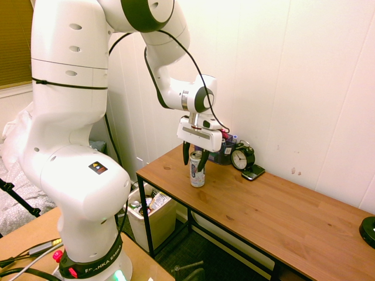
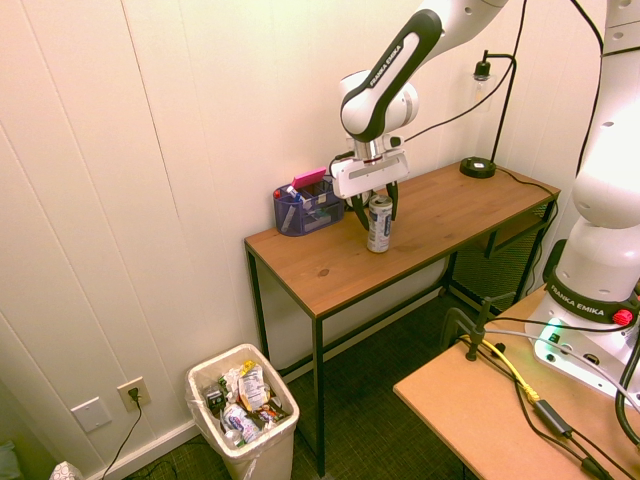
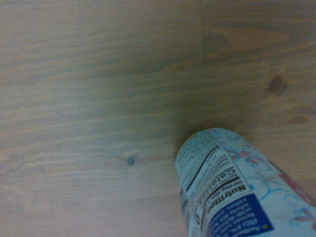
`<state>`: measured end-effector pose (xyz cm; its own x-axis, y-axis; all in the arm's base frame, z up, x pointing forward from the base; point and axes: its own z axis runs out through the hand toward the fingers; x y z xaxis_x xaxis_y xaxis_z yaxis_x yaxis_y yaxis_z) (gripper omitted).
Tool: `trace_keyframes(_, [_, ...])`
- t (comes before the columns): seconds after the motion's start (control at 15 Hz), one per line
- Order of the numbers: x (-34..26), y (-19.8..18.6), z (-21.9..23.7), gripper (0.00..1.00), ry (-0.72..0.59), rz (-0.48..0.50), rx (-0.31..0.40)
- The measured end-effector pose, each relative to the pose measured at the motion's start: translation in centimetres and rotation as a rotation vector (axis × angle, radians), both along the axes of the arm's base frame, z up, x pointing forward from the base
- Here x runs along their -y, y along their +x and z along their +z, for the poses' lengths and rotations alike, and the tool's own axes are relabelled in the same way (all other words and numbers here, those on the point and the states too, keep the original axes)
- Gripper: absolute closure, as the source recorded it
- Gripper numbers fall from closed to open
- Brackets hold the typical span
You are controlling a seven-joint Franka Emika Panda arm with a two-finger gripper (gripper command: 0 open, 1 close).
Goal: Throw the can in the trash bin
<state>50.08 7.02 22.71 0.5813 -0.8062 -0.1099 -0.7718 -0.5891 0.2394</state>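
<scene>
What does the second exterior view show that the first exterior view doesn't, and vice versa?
Second exterior only: the desk lamp's stem and head, the wall outlet and the light-colored plate beside it.
First exterior only: the black alarm clock and the flat dark item in front of it.
Both: the gripper over the desk with its fingers around the upper part of the upright can, the purple-blue organizer, and the trash bin with rubbish in it.
</scene>
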Motion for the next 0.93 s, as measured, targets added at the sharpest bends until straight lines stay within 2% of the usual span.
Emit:
trace_keyframes(0.33, [0.0, 0.5, -1.0, 1.0, 0.003, -0.009, -0.017])
trace_keyframes(0.67, [0.2, 1.2, -0.4, 1.0, 0.025, -0.022, -0.005])
trace_keyframes(0.8, [-2.0, 1.5, 3.6, 1.0, 0.059, 0.004, 0.045])
trace_keyframes(0.93, [-7.3, 0.3, 11.2, 1.0, 0.085, 0.061, 0.109])
